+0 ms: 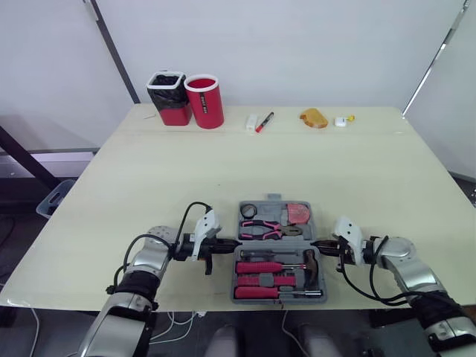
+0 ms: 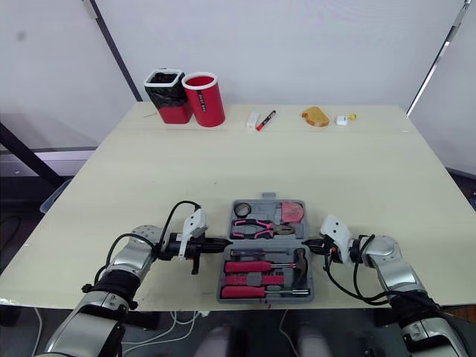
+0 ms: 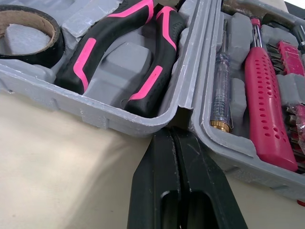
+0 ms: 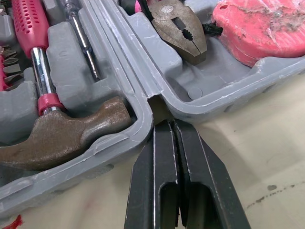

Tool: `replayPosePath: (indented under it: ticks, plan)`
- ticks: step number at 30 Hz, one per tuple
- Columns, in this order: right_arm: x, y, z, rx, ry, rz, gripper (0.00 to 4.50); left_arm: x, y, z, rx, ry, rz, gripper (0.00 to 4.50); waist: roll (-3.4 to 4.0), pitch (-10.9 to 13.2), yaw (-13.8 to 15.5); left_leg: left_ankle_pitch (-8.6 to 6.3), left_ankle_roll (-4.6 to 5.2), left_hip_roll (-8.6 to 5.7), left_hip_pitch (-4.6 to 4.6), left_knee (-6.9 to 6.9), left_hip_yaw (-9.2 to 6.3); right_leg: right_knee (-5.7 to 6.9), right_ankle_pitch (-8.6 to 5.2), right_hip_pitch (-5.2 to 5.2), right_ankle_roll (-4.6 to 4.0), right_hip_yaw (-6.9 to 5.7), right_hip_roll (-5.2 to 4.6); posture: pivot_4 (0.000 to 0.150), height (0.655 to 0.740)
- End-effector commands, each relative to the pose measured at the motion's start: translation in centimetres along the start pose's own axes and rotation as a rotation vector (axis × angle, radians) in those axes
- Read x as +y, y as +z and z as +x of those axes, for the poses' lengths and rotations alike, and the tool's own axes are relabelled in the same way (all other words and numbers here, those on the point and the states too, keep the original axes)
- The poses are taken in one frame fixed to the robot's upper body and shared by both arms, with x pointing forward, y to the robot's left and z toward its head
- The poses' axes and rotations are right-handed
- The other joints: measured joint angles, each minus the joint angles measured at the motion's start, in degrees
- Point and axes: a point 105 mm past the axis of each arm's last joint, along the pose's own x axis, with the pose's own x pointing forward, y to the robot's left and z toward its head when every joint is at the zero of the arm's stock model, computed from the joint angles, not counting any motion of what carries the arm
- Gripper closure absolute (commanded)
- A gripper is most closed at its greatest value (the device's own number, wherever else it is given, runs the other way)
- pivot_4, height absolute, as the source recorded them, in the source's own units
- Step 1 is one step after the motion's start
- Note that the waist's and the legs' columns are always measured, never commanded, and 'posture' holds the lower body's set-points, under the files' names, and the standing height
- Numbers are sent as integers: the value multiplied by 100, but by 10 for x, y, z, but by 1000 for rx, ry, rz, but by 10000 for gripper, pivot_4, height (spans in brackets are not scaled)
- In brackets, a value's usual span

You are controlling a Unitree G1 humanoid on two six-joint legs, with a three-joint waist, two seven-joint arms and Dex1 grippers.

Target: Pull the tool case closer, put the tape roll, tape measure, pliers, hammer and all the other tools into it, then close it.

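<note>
Grey plastic tool case [image 3: 71, 98] open near the front edge of the desk [image 1: 297, 167], pliers [image 3: 128, 47], hammer [image 4: 62, 133], tape roll [image 3: 28, 33] and tape measure [image 4: 262, 24] bedded inside; left pincer [image 3: 172, 138] and right pincer [image 4: 167, 129], each pressed together, tips at opposite hinge notches, seemingly braced for folding it shut.

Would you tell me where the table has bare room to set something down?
The middle of the table, between the tool case and the far row of red cup, black-lined bin and marker, is bare, as are both side stretches. The near edge is crowded, where the left gripper and right gripper flank the case.
</note>
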Motion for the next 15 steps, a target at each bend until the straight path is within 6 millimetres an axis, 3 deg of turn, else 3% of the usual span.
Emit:
replayPosePath:
  ticks: [1,15]
  plan:
    - [9,10,4,-29,53,-24,44419,-11,-9,6,42,-64,-7,45000,0,0,-2,0,0,0,0,0,0,0,0,0,0,0,0,1500,7400]
    - [2,6,2,-22,-22,-9,44419,-13,-10,3,46,-70,-29,45000,0,0,-10,0,0,0,1,0,0,0,0,0,0,0,1,1500,7400]
